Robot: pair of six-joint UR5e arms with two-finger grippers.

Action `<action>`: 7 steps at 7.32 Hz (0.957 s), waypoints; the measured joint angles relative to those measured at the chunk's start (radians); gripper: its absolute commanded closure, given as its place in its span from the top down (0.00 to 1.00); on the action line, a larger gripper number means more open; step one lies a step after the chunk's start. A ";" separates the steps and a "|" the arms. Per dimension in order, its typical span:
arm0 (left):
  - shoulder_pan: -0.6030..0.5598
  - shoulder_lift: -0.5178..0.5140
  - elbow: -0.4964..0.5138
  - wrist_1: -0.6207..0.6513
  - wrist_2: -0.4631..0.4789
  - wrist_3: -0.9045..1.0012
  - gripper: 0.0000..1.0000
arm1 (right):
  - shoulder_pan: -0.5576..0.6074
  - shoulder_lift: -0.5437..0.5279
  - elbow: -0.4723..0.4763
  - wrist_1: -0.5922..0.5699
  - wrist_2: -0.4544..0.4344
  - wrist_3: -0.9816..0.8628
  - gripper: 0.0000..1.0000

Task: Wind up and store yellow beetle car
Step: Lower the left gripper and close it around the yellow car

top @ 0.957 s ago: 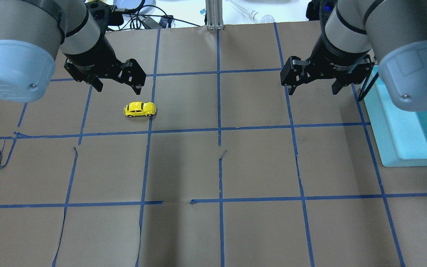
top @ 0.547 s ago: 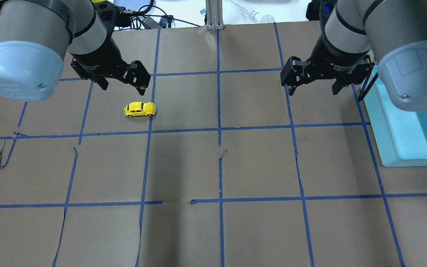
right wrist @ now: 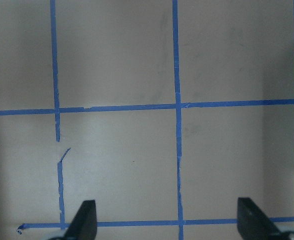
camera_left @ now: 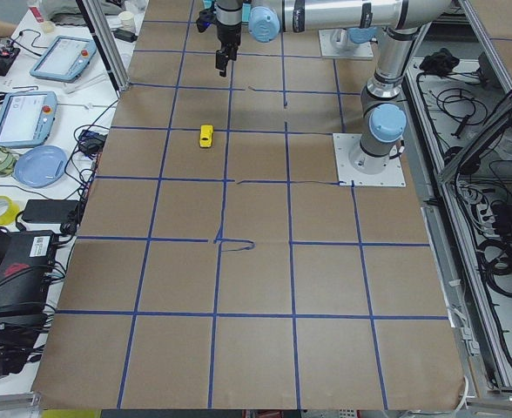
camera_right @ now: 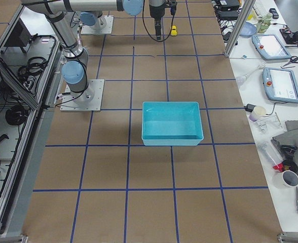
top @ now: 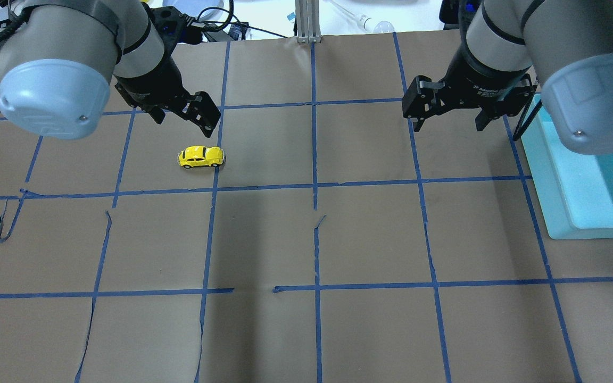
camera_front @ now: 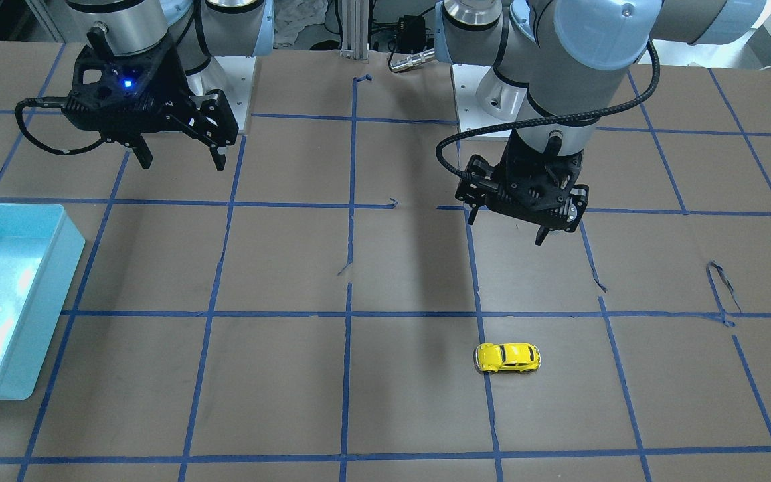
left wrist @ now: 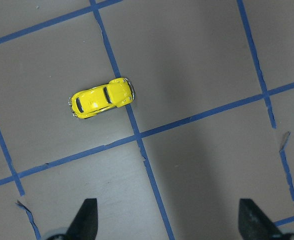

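The yellow beetle car point(top: 201, 157) stands on its wheels on the brown paper, beside a blue tape line; it also shows in the front view point(camera_front: 507, 357) and the left wrist view point(left wrist: 102, 97). My left gripper point(top: 183, 121) hangs open and empty above the table, a little behind the car on the robot's side point(camera_front: 506, 229). In the left wrist view the two fingertips point(left wrist: 84, 220) frame bare paper below the car. My right gripper point(top: 449, 126) is open and empty over bare paper at the right point(camera_front: 181, 163), far from the car.
A light-blue open bin point(top: 556, 175) point(camera_front: 57, 268) stands on the right part of the table, near my right arm. Blue tape lines grid the brown paper, with some torn, lifted strips point(top: 3, 226). Cables and clutter lie beyond the far edge.
My left arm has swung to the right and turned, bringing its open gripper closer over the car. The car has not moved. My right gripper has barely moved.
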 measured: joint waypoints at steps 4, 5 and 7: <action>0.003 -0.185 -0.008 0.201 0.041 0.535 1.00 | 0.001 0.001 0.000 -0.001 0.000 0.000 1.00; 0.007 -0.240 -0.006 0.257 0.075 0.712 1.00 | 0.001 0.001 0.000 -0.001 0.001 -0.001 1.00; 0.044 -0.316 -0.008 0.341 0.088 1.060 1.00 | 0.001 0.001 0.001 -0.001 0.002 -0.001 1.00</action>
